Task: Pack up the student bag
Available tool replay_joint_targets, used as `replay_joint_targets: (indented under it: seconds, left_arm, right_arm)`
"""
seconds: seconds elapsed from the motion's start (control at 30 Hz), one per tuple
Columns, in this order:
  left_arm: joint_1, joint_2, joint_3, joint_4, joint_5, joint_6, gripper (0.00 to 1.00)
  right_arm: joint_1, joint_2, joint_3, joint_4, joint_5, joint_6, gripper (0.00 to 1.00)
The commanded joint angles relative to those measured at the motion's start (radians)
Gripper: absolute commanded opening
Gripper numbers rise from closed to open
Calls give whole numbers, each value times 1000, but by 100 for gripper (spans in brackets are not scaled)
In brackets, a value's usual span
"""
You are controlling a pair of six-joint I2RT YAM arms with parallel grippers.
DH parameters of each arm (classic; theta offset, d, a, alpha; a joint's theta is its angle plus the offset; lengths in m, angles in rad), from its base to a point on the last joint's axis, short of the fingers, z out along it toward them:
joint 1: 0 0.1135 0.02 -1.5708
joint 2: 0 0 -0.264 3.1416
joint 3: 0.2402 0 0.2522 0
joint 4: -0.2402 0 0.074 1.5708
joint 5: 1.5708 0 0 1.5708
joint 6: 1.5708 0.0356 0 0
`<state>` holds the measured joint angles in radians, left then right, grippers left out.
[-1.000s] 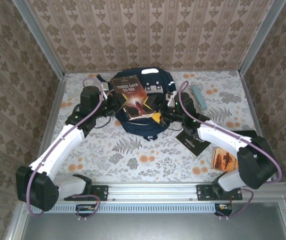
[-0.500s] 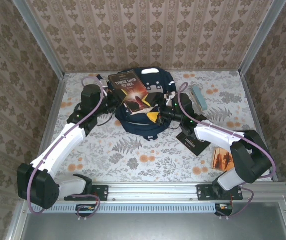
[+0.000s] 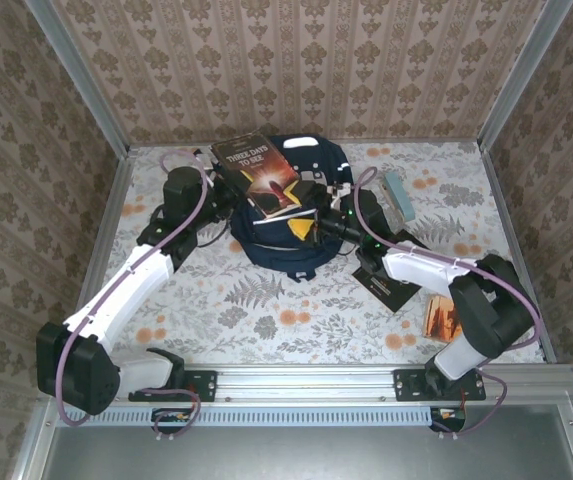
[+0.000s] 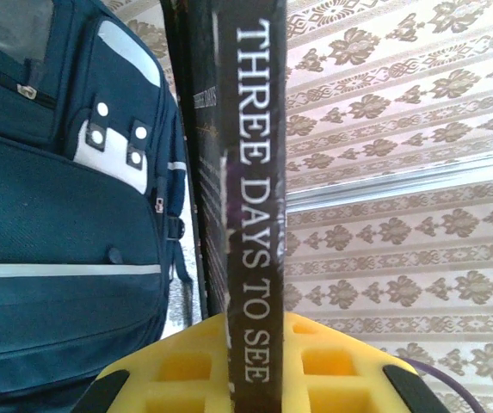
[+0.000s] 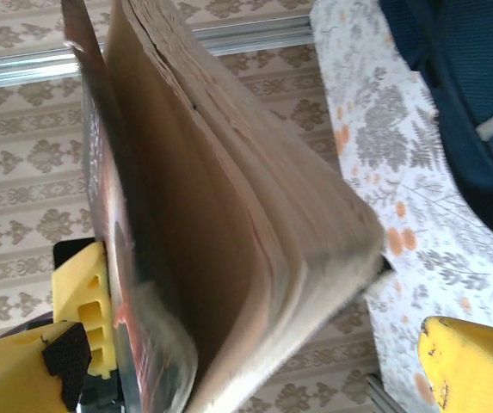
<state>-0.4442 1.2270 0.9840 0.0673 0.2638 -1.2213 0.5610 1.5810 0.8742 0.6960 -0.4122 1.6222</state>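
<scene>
The student bag point(image 3: 288, 252), a navy backpack with a white stripe, lies flat at the back middle of the table. It is also at the left of the left wrist view point(image 4: 57, 215). A dark book titled "Three Days to See" point(image 3: 258, 172) hangs tilted above the bag. My left gripper point(image 3: 228, 200) is shut on the book's spine point(image 4: 255, 172), with yellow pads point(image 4: 169, 366) on both sides. My right gripper point(image 3: 304, 222) is open at the book's lower right corner. The page edge point(image 5: 229, 215) sits between its yellow fingers point(image 5: 465, 361), with a gap on the right side.
A black book point(image 3: 391, 282) and an orange-covered book point(image 3: 446, 318) lie on the flowered tablecloth at the right. A pale blue flat object point(image 3: 398, 192) rests near the back right. Wallpapered walls close in the table on three sides.
The book has moved up and toward the back left, and it is tilted more. The right gripper has reached further left after it. The left gripper stays shut.
</scene>
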Motion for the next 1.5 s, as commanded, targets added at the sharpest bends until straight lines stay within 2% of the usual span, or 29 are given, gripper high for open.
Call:
replay_joint_targets:
  seconds: [0.0,0.1,0.2,0.37,0.47,0.53,0.63,0.73,0.77,0.87,0.93,1.03,1.17,1.23,1.47]
  left_arm:
    - [-5,-14,-11,135,-12,-75,4]
    - [-6,-2,-23,143,-7,-107,5]
    - [-6,5,-16,108,-4,-107,7]
    - [-6,2,-36,68,-11,-100,9]
    - [-6,3,-49,47,-5,-92,11]
    - [-5,5,-46,6,3,-73,12]
    - [-36,5,-46,-56,4,-31,20]
    - [-33,8,-45,-130,5,28,40]
    - [-31,14,-38,-165,9,62,49]
    - [-35,45,7,-300,11,215,63]
    - [-45,75,48,-389,-1,334,69]
    - [-84,139,131,-511,-28,519,72]
    - [-171,261,278,-682,-140,762,75]
    - [-201,322,341,-733,-178,852,75]
    - [-244,554,547,-790,-189,1091,75]
  right_arm:
    - [17,23,48,132,51,82,99]
    - [18,33,46,184,93,113,95]
    - [17,27,39,206,130,116,84]
    - [15,0,9,166,151,87,61]
    - [13,-17,24,70,140,53,43]
    - [13,-34,32,1,133,11,35]
    - [11,-59,27,-73,144,-47,22]
    - [-4,-79,38,-177,135,-129,10]
    - [-12,-89,45,-220,129,-168,8]
    - [-40,-123,72,-397,126,-310,5]
    - [-62,-153,86,-511,138,-409,4]
    - [-103,-225,86,-666,173,-558,3]
    - [-187,-313,70,-856,188,-711,3]
    - [-233,-363,55,-932,192,-760,3]
    - [-392,-552,-7,-1117,251,-837,3]
